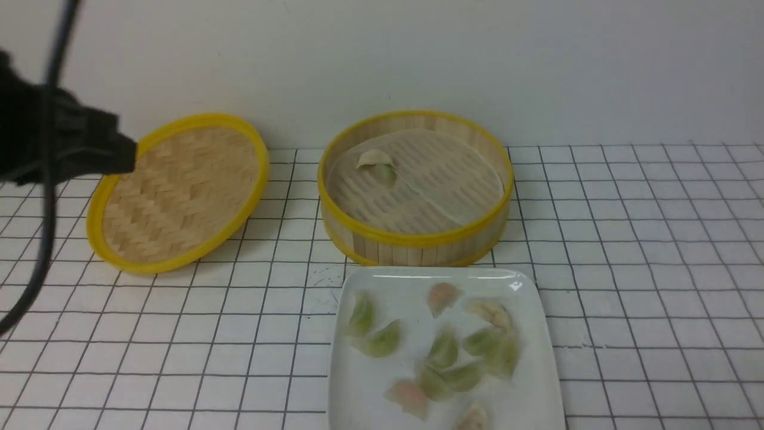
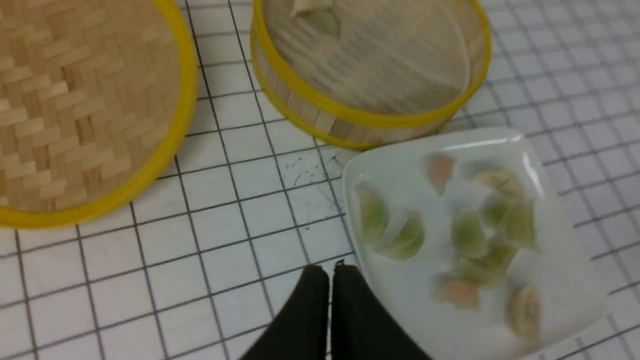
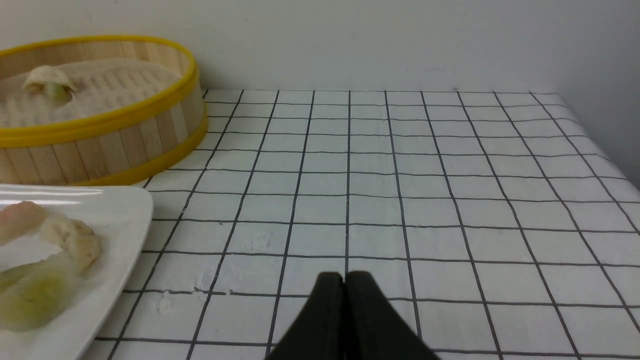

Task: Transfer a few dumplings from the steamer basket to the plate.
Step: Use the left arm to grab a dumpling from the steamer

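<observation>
The white wall [image 1: 567, 71] rose behind the bench [image 1: 621, 286], which was gridded with dark lines. The left arm [image 1: 59, 131] reached in from the left, beyond the plate [image 1: 441, 358]; both the left jaws [image 2: 325, 272] and the right jaws [image 3: 344, 280] were clenched on nothing. In the steamer basket [image 1: 415, 239], the creamy dumpling [image 1: 375, 157] lay lengthwise left to right, touching the green dumpling [image 1: 385, 174], which pointed toward the plate.

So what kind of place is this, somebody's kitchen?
Probably not a working kitchen; it looks more like a test or demonstration table. A bamboo steamer and a plate of dumplings sit on a grid-patterned surface against a bare pale wall, with robot arms overhead.
</observation>
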Available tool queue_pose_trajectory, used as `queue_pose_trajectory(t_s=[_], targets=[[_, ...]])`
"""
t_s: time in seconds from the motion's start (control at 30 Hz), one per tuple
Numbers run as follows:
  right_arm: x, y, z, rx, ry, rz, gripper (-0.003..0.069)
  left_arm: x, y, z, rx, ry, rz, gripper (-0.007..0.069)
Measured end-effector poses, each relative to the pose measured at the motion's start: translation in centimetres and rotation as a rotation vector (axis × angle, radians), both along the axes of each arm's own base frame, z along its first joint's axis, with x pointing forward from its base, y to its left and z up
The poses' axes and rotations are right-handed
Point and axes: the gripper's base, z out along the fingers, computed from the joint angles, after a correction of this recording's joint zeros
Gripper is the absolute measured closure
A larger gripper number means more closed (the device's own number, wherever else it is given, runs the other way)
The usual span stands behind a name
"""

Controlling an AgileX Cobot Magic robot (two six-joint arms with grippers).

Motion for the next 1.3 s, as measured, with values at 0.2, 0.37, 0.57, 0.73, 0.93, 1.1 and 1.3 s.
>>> queue_pose_trajectory(t_s=[0.2, 0.37, 0.57, 0.73, 0.93, 1.1, 1.3], targets=[[0.0, 0.0, 0.0, 0.000, 0.000, 0.000, 0.0673, 11.6, -3.5, -2.7, 0.122, 0.119, -0.155, 0.0631], [0.0, 0.0, 0.0, 0.000, 0.000, 0.000, 0.0673, 17.7, -7.3, -4.5, 0.207, 0.077, -0.203, 0.0631], [0.0, 0.0, 0.0, 0.000, 0.000, 0.000, 0.0673, 24.1, -11.5, -8.7, 0.282, -0.013, -0.188, 0.0631], [0.0, 0.0, 0.0, 0.000, 0.000, 0.000, 0.0673, 27.1, -13.5, -13.2, 0.246, -0.072, -0.203, 0.0631], [0.0, 0.0, 0.0, 0.000, 0.000, 0.000, 0.0673, 28.0, -15.0, -18.8, 0.264, -0.011, -0.274, 0.0614], [0.0, 0.0, 0.0, 0.000, 0.000, 0.000, 0.0673, 28.4, -15.2, -22.1, 0.306, 0.021, -0.335, 0.0475], [0.0, 0.0, 0.0, 0.000, 0.000, 0.000, 0.0673, 28.8, -15.6, -22.0, 0.297, -0.045, -0.325, 0.0256]])
